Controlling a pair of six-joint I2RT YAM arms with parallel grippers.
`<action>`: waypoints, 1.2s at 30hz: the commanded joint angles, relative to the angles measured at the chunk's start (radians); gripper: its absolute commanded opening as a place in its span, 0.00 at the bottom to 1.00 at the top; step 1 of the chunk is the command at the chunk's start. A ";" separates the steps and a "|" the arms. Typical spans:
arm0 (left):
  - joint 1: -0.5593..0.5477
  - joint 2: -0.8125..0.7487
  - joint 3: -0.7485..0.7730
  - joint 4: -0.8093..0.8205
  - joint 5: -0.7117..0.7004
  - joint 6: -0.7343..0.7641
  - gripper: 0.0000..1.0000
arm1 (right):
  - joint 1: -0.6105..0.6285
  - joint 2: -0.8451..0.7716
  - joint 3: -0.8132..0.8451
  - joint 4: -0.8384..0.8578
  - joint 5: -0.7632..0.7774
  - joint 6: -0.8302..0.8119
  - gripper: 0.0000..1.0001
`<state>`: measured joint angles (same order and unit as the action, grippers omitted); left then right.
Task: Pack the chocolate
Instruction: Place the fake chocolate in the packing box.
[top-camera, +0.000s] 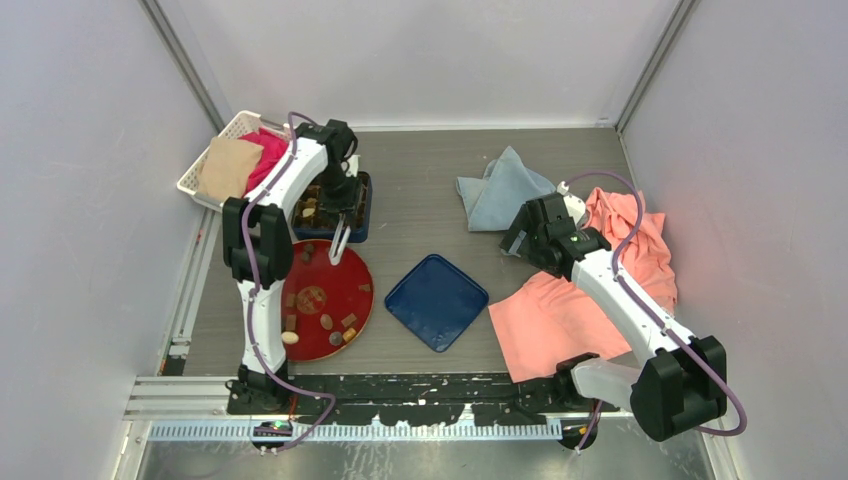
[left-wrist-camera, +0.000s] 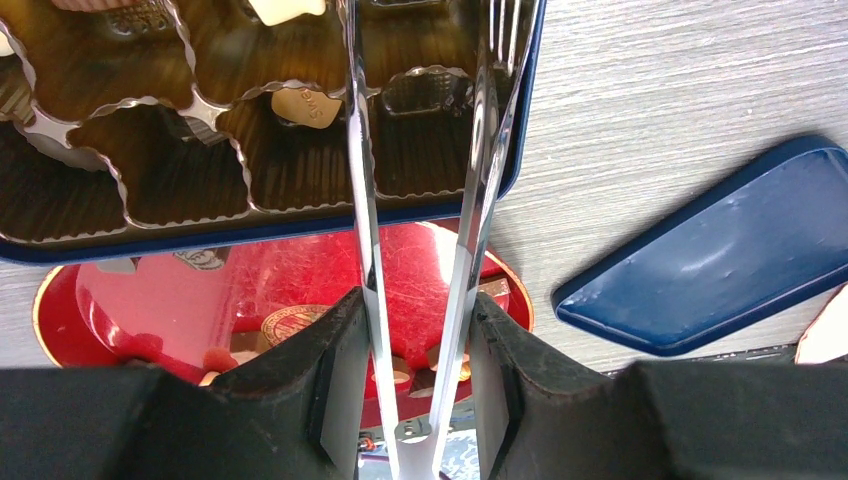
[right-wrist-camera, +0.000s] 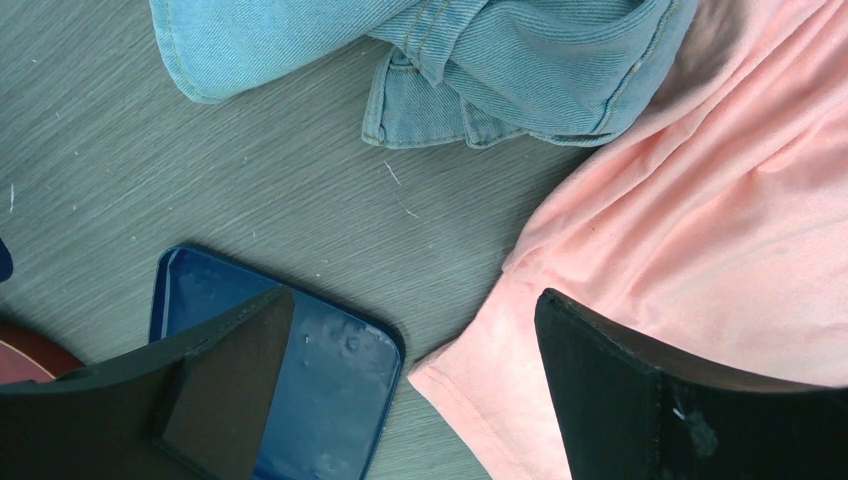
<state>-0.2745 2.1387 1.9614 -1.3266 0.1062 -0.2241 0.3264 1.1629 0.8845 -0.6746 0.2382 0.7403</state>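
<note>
Spreading over the tabletop's (top-camera: 430, 170) 4 o'clock side lies a crumpled pink cloth (top-camera: 560, 320), with a denim cloth (top-camera: 500, 195) at its 11 o'clock. The round red plate (top-camera: 345, 290) sits at 8 o'clock. A blue lid (top-camera: 437, 300) is at its 3 o'clock and a blue box (left-wrist-camera: 250, 235) just beside its 12 o'clock rim. The right pincer (right-wrist-camera: 408, 310) hangs wide open and empty above lid and cloths. The left pincer (left-wrist-camera: 415, 320) grips metal tongs (left-wrist-camera: 362, 200), their tips over the box. The chocolate (top-camera: 326, 321) lies scattered on the plate, with a few pieces in the box's cups.
</note>
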 joint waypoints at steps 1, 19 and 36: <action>0.004 -0.026 0.038 -0.014 0.003 0.003 0.39 | 0.002 -0.031 0.006 0.023 0.020 0.007 0.96; 0.004 -0.094 0.044 -0.010 0.016 -0.017 0.10 | 0.002 -0.040 -0.002 0.020 0.024 0.005 0.96; 0.003 -0.609 -0.549 -0.068 -0.017 -0.171 0.00 | 0.002 -0.004 -0.002 0.061 -0.024 0.011 0.96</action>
<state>-0.2745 1.6501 1.5707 -1.3449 0.0952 -0.3149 0.3264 1.1500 0.8822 -0.6609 0.2253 0.7410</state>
